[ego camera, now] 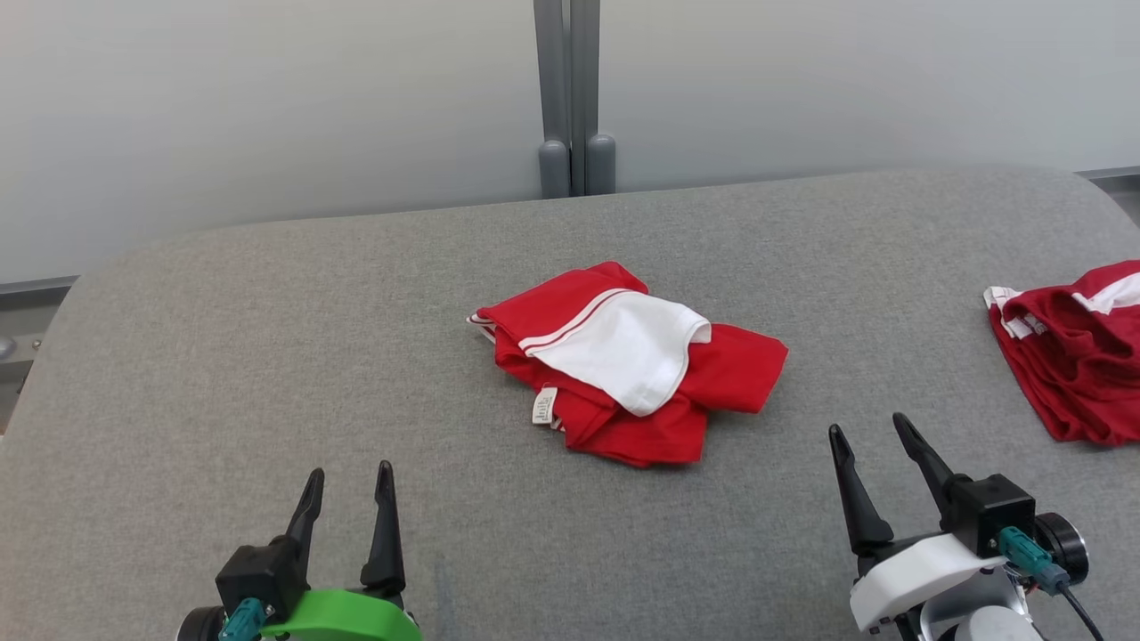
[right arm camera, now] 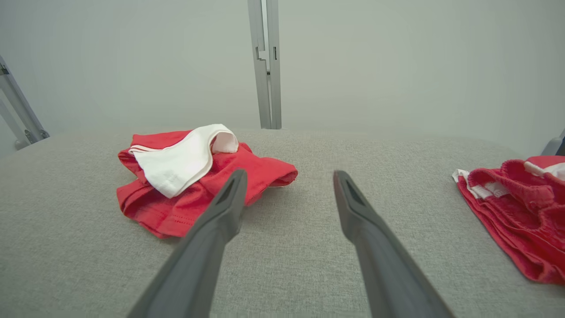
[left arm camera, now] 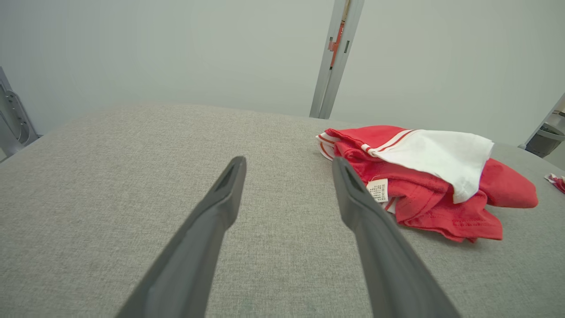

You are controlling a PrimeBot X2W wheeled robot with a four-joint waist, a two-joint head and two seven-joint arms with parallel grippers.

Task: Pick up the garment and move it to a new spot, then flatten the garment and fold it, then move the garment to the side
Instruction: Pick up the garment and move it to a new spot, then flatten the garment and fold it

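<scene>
With the crumpled red-and-white garment (ego camera: pixel 623 365) lying in the middle of the grey worktop (ego camera: pixel 267 356), and the left pincer (ego camera: pixel 350 469) and right pincer (ego camera: pixel 867 424) both open, empty and well short of it, the first pick-up seems not yet begun, so the next move calls for reaching forward to pinch a loose red edge.

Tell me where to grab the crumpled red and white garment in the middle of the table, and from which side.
Take the garment by the red flap jutting out at its right end, coming in low from the right with the right gripper. That flap lies clear of the bunched middle and faces the open jaws, so it is probably the freest edge to pinch.
</scene>
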